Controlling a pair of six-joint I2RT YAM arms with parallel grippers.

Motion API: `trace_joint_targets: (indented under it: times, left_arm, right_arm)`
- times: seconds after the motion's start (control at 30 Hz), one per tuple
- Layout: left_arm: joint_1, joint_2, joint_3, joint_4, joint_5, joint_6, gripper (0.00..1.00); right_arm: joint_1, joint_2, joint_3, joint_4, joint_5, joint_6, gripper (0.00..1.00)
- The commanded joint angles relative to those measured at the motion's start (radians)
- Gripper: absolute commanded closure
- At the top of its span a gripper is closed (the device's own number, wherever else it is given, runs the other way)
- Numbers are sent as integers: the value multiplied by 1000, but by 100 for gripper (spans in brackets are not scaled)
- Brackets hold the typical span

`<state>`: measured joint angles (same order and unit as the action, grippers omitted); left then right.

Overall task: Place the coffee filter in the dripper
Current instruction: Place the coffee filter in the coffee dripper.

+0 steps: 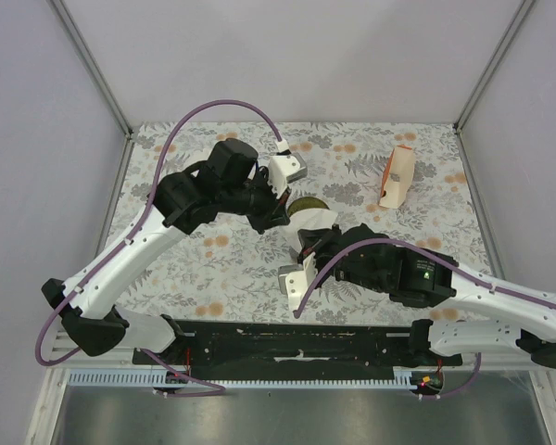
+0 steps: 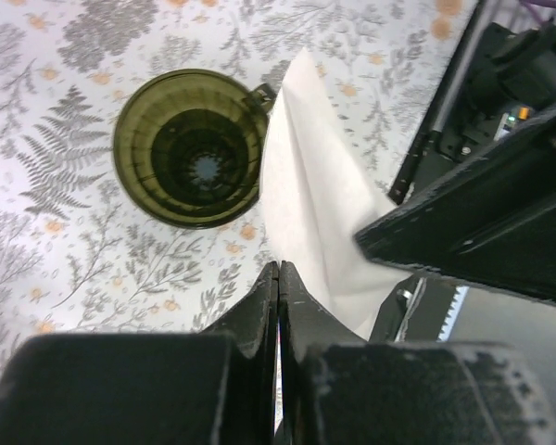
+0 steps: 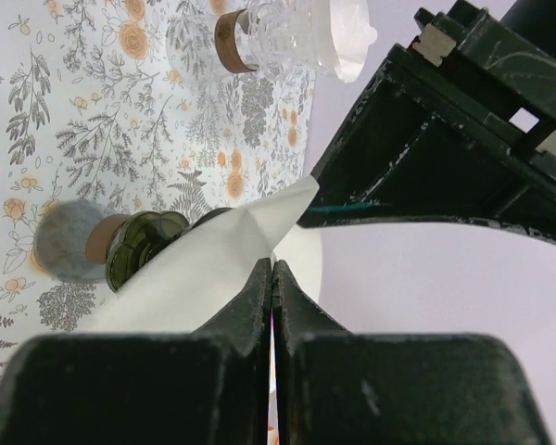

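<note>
The dark olive-green dripper [image 1: 305,203] stands upright on a clear glass carafe, and the left wrist view looks straight down into it [image 2: 190,148]. The white paper coffee filter [image 1: 320,221] hangs in the air just right of the dripper, outside it. It is a folded sheet in the left wrist view [image 2: 310,195] and in the right wrist view [image 3: 195,269]. My left gripper [image 1: 278,210] is shut, its tips [image 2: 278,267] on the filter's left edge. My right gripper [image 1: 307,243] is shut on the filter's other side [image 3: 273,264].
A pale peach packet [image 1: 396,176] lies at the back right. A clear glass carafe with a brown band [image 3: 230,39] and white paper [image 3: 306,28] on top stands beyond the dripper. The blurred grey round thing [image 3: 67,243] is the glass carafe under the dripper.
</note>
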<state>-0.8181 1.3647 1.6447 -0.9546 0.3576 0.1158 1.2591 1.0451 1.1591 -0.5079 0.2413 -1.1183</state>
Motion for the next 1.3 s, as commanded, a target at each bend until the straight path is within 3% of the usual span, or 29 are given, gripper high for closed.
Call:
trace_joint_targets:
  times: [0.0,0.3,0.33,0.43,0.6,0.77,0.9,1.07,1.2,1.27]
  left_arm:
    - [11,-21,38,54,-155,-8,98]
    - [-7,-24,53,57,-57,38,98]
    - [-10,-26,53,57,-83,45,98]
    - [-13,-33,56,62,-170,99,98]
    - [-96,-79,9,140,-342,253,98]
    - [-165,-176,-126,299,-537,404,98]
    - [-203,-216,-180,428,-664,487,98]
    - [-286,-253,-273,627,-802,639,98]
    - [-334,-280,-371,856,-891,777,98]
    - [-335,-283,-375,910,-913,774,98]
  right_arm:
    - [2,-42,-16,32,27,-2,100]
    - [0,-3,-16,97,16,11,100]
    - [0,1,-15,121,26,26,96]
    - [-9,-13,-3,144,24,116,73]
    - [-84,-111,-47,259,-97,358,47]
    - [-154,-204,-96,394,-99,670,34]
    - [-193,-229,-96,451,80,943,22]
    - [-276,-273,-121,471,216,1412,19]
    - [-323,-270,-170,613,196,1616,16]
    - [-329,-261,-217,716,205,1689,14]
